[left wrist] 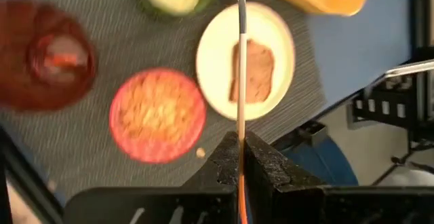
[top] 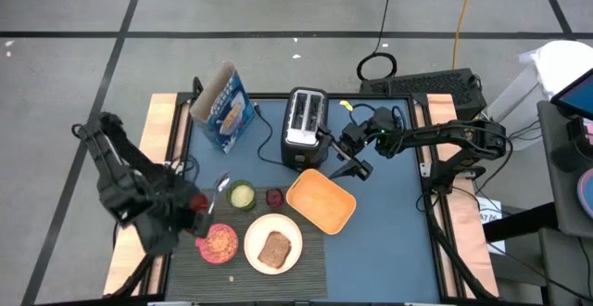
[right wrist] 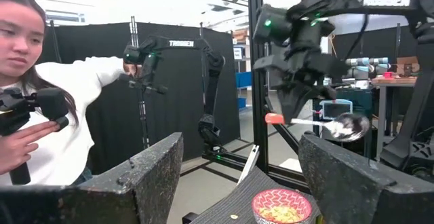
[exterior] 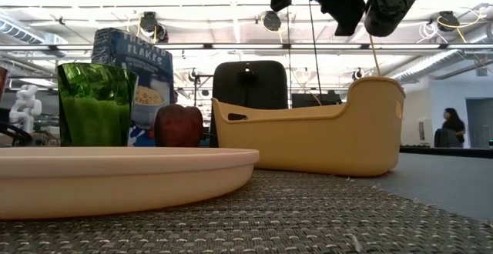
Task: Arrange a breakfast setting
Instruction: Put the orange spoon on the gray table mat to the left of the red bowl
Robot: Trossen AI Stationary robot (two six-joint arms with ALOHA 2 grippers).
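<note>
Spoon [left wrist: 239, 54]: held by the left gripper [left wrist: 241, 157], jaws pinched tight on the red handle end. In the high view the long axis runs roughly from 7 o'clock to 1 o'clock, bowl end [top: 222, 184] outward, above the mat's upper left part. Metal shaft slim and bright; in the right wrist view it lies level in the air, red handle toward the gripper, shiny bowl away.

Mat [top: 310, 260]: dark, ribbed, at the table's near edge, left of centre.

Plate [top: 293, 235]: round, white, on the mat at its 3 o'clock part. Toast [top: 274, 249] lies flat on its middle, brown, squarish.

Bowl [top: 219, 243]: pink rim, filled with pale flakes, just beside the plate at its 9 o'clock.

Cup [top: 242, 195]: green, at the plate's 11 o'clock.

Apple [top: 274, 197]: red, small, just at the cup's 3 o'clock.

Right gripper [top: 355, 160]: fingers part open, holding nothing, above the table between the toaster [top: 305, 126] and the yellow tray [top: 321, 201].

Cereal box [top: 223, 108]: blue, at the toaster's 9 o'clock.
</note>
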